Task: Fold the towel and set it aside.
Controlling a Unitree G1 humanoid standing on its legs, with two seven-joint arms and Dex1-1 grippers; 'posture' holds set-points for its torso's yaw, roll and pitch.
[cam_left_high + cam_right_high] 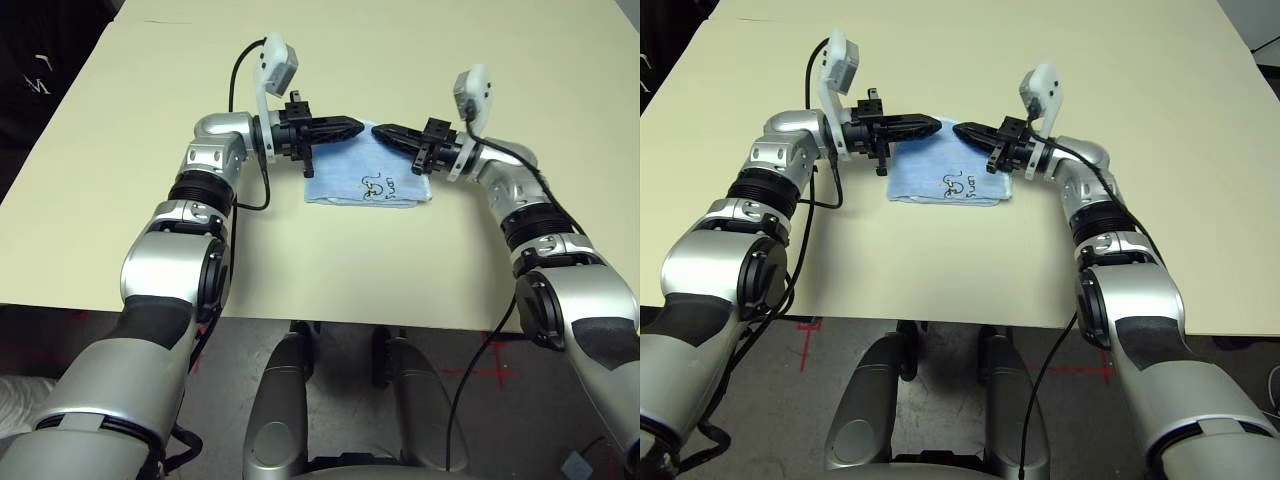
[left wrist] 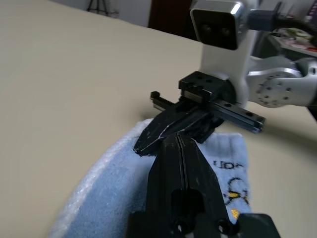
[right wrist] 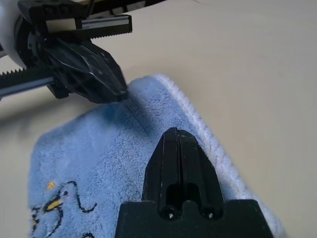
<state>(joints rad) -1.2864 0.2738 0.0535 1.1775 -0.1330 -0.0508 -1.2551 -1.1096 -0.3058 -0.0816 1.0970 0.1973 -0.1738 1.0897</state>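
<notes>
1. Lying flat on the cream table [image 1: 120, 160], toward its middle and slightly to the robot's right: the light-blue towel [image 1: 350, 178], looking already folded into a small rectangle with doubled layers along the near edge.
2. Facing up on the towel's nearer half: a small dark embroidered mark [image 1: 378, 186] with a touch of yellow, and short dark lettering just beside it.
3. Running along the towel's far edge: white stitched edging [image 3: 208, 130].
4. Hovering over the towel's far left corner, pointing inward toward the other arm: the left gripper [image 1: 352, 127], fingers [image 2: 181, 163] pressed together with nothing between them.
5. Hovering over the towel's far right corner, pointing back at the left one: the right gripper [image 1: 384, 131], fingers [image 3: 179, 158] likewise clenched together and empty.
6. Nearly meeting tip to tip above the towel's far edge, a small gap remaining between the two grippers.
7. Not possible to tell whether either tip is touching the cloth or floating just above it.
8. Looping from each wrist camera back along the forearm: a black cable [image 1: 238, 75].
</notes>
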